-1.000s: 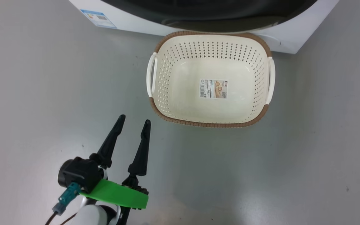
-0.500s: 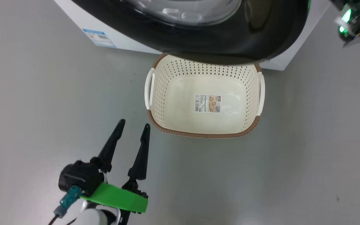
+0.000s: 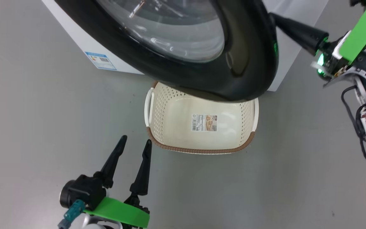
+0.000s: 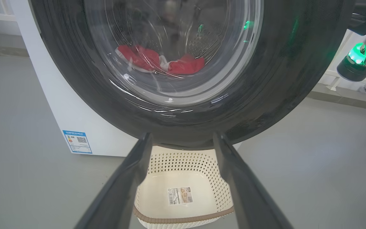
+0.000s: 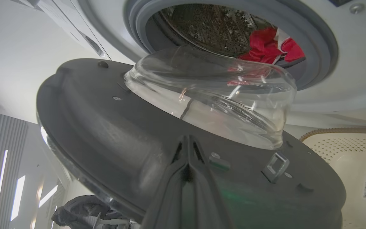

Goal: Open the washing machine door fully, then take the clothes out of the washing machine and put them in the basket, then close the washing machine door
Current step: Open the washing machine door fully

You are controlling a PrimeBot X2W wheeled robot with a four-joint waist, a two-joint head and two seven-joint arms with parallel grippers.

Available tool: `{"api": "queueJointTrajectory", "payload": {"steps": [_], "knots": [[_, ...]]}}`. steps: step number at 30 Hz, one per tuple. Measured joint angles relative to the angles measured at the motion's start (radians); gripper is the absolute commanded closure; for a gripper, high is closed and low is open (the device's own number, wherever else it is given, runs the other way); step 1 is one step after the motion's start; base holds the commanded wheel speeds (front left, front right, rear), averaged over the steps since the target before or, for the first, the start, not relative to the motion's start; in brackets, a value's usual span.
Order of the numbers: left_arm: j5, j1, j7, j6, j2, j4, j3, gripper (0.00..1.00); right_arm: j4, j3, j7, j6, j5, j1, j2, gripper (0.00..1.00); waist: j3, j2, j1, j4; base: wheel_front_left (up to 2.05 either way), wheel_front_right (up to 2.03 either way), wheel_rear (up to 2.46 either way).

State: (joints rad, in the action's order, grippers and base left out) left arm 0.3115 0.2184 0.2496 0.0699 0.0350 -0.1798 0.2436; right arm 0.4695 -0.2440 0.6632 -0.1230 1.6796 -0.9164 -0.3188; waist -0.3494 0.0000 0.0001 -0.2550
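Down at the left, the left gripper (image 3: 137,139) hangs low over the floor with its fingers spread and nothing between them, pointing toward the basket (image 3: 199,149), which sits on the floor right in front of the washing machine (image 3: 84,41). From where I stand the job looks barely begun. The washing machine door (image 3: 202,73) has come off its seal and stands partway out, its glossy black rim overhanging the far side of the basket, so "fully open" is not yet reached. The basket holds nothing but the paper label (image 3: 204,122) on its base. Taking the clothes out, dropping them in and shutting the door are all left to do. Over on the right, the right gripper (image 3: 284,24) has its fingers pressed together, holding nothing, and reaches in behind the door's free edge. I'd guess it is pushing the door wider, though I cannot say for sure that it touches. The head view tells you nothing about the load. The left wrist view looks straight through the glass bowl and finds the clothes (image 4: 157,62), a red heap low in the drum. The right wrist view comes from the other side: the door's dull inner face, the latch (image 5: 276,167) just beside the closed fingertips, the grey gasket (image 5: 319,38), and the red fabric lying at the drum's mouth, uncovered.
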Motion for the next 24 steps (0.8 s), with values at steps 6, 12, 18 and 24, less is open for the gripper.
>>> {"api": "queueJointTrajectory", "payload": {"steps": [6, 12, 18, 24], "knots": [[-0.005, -0.019, 0.0, 0.0, 0.0, -0.005, -0.004, 0.0, -0.021, -0.013, 0.029, 0.0, -0.009, 0.046, 0.013, 1.0, 0.036, 0.0, 0.0, 0.007, 0.0, 0.0, 0.0], [-0.006, -0.026, 0.0, 0.0, 0.001, -0.005, -0.005, 0.0, -0.04, -0.026, 0.064, 0.0, -0.01, 0.076, 0.03, 1.0, 0.056, 0.0, 0.0, 0.01, 0.0, 0.0, 0.0], [-0.006, -0.036, 0.0, 0.0, 0.001, -0.004, -0.006, 0.0, -0.056, -0.029, 0.078, 0.0, -0.018, 0.094, 0.043, 1.0, 0.064, 0.0, 0.0, 0.009, 0.0, 0.0, 0.0], [-0.012, -0.039, 0.0, 0.001, 0.001, -0.004, -0.013, 0.0, -0.055, -0.022, 0.074, 0.0, -0.028, 0.095, 0.047, 1.0, 0.072, 0.0, 0.0, 0.008, 0.0, 0.0, 0.0]]}}
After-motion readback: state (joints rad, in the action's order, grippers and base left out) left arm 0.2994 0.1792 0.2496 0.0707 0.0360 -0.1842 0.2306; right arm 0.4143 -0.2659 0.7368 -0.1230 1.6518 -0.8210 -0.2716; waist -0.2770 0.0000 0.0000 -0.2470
